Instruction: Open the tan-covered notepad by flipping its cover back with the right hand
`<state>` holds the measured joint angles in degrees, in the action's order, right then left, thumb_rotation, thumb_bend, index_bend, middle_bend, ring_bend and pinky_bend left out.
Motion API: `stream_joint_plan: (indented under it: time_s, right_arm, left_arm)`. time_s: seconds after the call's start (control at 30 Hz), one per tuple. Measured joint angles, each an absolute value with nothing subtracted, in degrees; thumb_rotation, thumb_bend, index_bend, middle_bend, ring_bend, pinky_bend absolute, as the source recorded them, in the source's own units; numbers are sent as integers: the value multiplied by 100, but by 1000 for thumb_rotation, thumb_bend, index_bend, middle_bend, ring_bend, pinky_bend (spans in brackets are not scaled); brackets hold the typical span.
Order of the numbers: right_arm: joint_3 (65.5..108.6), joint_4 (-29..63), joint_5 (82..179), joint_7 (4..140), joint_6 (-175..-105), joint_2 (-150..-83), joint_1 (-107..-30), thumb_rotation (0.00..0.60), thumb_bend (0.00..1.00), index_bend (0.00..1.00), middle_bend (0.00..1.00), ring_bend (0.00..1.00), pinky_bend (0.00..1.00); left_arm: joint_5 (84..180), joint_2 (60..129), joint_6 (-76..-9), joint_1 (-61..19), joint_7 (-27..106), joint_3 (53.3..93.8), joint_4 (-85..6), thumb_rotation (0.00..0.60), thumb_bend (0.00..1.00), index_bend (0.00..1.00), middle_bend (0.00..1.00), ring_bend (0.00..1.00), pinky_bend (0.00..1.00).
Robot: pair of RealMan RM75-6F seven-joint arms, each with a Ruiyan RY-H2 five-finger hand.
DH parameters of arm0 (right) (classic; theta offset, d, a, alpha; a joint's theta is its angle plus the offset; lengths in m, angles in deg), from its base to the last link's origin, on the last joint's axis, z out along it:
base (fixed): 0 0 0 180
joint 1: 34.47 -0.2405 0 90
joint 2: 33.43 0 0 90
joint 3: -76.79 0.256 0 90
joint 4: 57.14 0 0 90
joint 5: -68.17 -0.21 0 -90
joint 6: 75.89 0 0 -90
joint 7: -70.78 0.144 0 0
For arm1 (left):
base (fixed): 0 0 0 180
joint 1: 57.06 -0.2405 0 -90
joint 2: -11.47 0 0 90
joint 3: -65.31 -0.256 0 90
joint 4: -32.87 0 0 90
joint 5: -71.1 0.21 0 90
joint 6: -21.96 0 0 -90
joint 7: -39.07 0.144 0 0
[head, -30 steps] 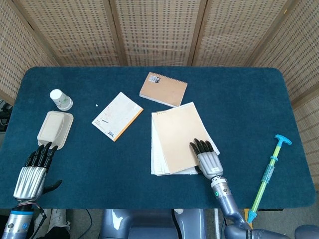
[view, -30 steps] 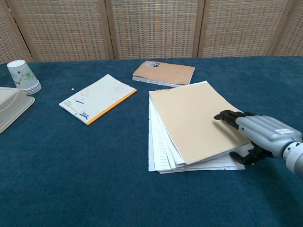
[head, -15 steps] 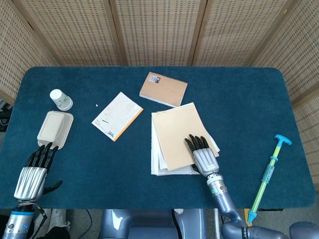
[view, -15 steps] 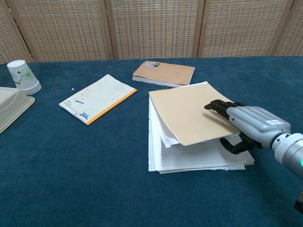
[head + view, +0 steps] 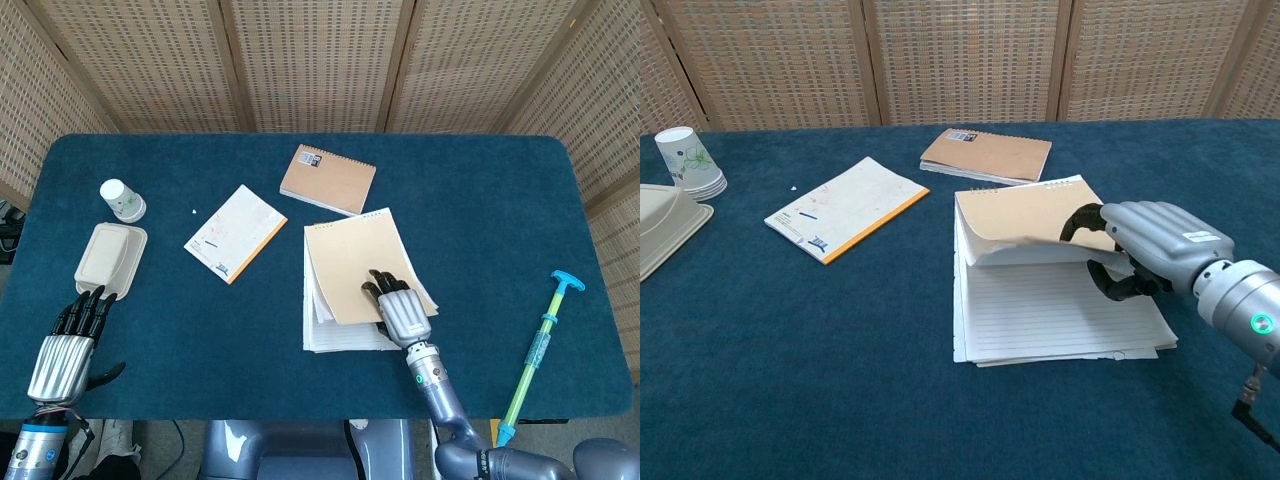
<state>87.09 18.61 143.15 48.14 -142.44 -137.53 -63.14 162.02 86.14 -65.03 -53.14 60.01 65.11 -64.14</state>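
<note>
Near the middle of the dark blue felt-covered desk point(image 5: 480, 190) lies the tan-covered spiral notepad point(image 5: 1025, 215), its cover and several sheets lifted off the lined white pages point(image 5: 1050, 315). The grey metal right hand point(image 5: 1140, 250) pinches that raised near edge, fingers point(image 5: 1080, 218) on top, thumb beneath. The left hand point(image 5: 68, 345) is held above the desk's near left corner, fingers together and straight, holding nothing, just in front of a beige lidded tray point(image 5: 110, 258).
</note>
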Motion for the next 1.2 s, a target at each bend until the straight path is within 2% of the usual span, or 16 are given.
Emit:
stream_joint_plan:
  time_s: [0.1, 0.3, 0.6, 0.77, 1.2]
  right_arm:
    - [8704, 1863, 14437, 4886, -14361, -13750, -6322, 600, 842, 556, 554, 526, 585]
    - [8671, 2026, 14587, 4979, -14532, -13623, -6295, 600, 860, 624, 619, 591, 674]
    - [8451, 2552, 14791, 5113, -14662, -13124, -6139, 600, 860, 643, 637, 609, 683]
    - [8180, 2899, 15002, 5257, -14753, -12750, -5978, 600, 860, 640, 636, 609, 683]
    - [7145, 3492, 15953, 5415, -15391, -11911, -5275, 600, 860, 637, 636, 609, 683]
  left_arm:
    - [16208, 8614, -6515, -5316, 5998, 6514, -6416, 600, 0, 0, 0, 0, 130]
    - [16224, 8618, -6515, -5318, 6011, 6501, -6424, 600, 0, 0, 0, 0, 130]
    - [16240, 8611, -6528, -5324, 6011, 6496, -6439, 600, 0, 0, 0, 0, 130]
    - [16261, 8619, -6527, -5324, 6028, 6483, -6441, 600, 0, 0, 0, 0, 130]
    - [16358, 8625, -6562, -5344, 6083, 6441, -6477, 600, 0, 0, 0, 0, 130]
